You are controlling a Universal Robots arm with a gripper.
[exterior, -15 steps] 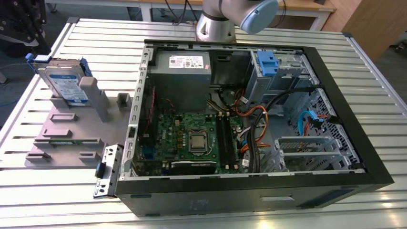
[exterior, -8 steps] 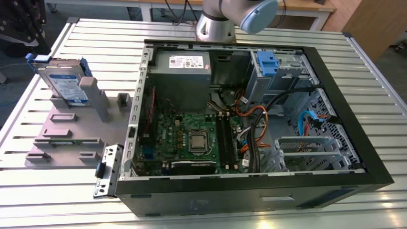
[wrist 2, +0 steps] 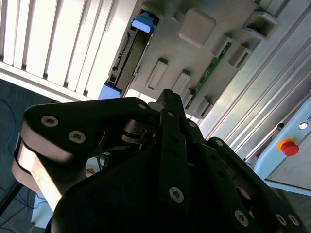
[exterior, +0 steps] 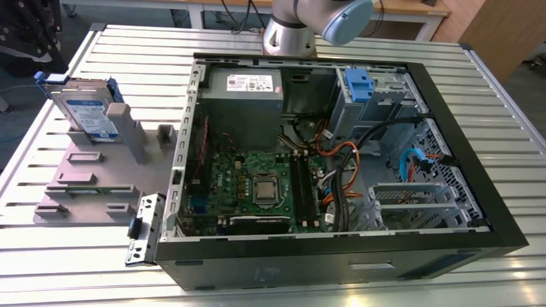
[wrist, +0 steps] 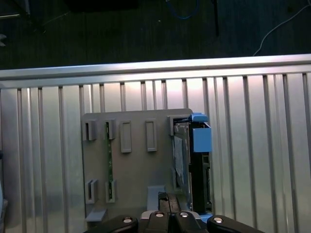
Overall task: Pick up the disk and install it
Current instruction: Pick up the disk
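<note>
Gripper: in the second wrist view we see the black gripper (wrist 2: 165,97) with its fingers pressed together and nothing between them.
Disk: we find the disk (exterior: 85,112) in the upper left of the exterior view, standing on edge, tilted a little, label facing the camera.
Carrier: its blue carrier bracket (wrist: 200,138) frames the silver body; in the first wrist view we see disk and bracket edge-on.
Fixture: the disk sits in a slot of a grey fixture (exterior: 94,185), which lies on the slatted metal table (exterior: 512,96) just beside the computer case.
Gripper and disk: in both wrist views we look past the gripper at the fixture; gripper and disk are apart.
Case: the open computer case (exterior: 341,256) fills the middle and right of the exterior view, motherboard (exterior: 256,185) exposed.
Cage: the grey drive cage (exterior: 384,96) with its blue latch (exterior: 358,86) stands at the case's upper right, the power supply (exterior: 243,96) nearby.
Arm: the robot arm (exterior: 316,22) shows at the top centre, behind the case.
</note>
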